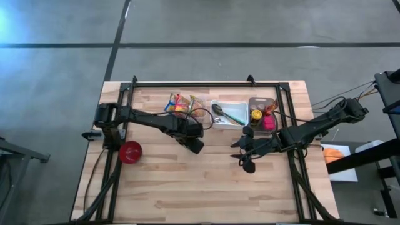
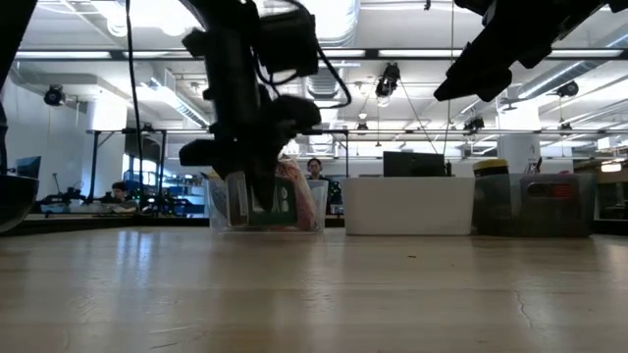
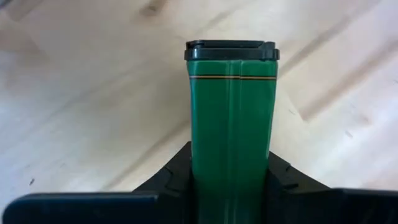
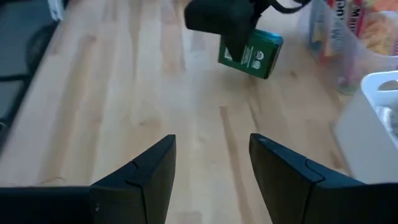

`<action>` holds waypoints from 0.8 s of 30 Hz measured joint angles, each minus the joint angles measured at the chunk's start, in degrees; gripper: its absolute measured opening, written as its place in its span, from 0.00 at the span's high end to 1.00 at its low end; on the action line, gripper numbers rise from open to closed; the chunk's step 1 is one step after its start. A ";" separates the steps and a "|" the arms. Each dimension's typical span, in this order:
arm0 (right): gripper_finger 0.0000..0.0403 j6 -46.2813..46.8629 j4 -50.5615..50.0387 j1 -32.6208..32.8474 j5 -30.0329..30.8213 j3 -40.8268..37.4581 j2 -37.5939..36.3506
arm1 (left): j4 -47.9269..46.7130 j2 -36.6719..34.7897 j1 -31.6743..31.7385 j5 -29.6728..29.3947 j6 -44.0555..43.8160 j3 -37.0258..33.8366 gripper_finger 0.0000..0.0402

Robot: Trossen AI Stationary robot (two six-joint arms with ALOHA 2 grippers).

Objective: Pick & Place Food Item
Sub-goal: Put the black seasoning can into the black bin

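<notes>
Left wrist view: green box (image 3: 231, 124) between fingers (image 3: 171, 180).

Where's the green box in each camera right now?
High view: hidden under the left gripper, centre table.
Low view: green box left of centre, in front of the clear bin.
Left wrist: centre, between the fingers.
Right wrist: upper centre.
Shared landmark: the clear bin.

Green box (image 3: 231, 118) gripped above table
</notes>
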 joint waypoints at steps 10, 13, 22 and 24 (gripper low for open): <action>0.50 -3.75 15.91 0.16 -10.89 -1.50 2.07 | 11.35 -6.21 -7.19 -0.41 8.66 0.00 0.73; 0.50 -6.51 22.20 0.23 -13.90 -1.47 3.92 | 19.13 -7.58 -9.19 -0.42 11.72 -0.02 0.73; 0.50 -8.36 21.49 0.28 -13.07 2.33 6.23 | 27.56 -8.18 -13.62 -0.44 14.48 -0.02 0.73; 0.50 -8.38 21.74 0.28 -13.07 2.54 6.21 | 27.73 -8.18 -14.37 -0.49 15.42 -0.06 0.73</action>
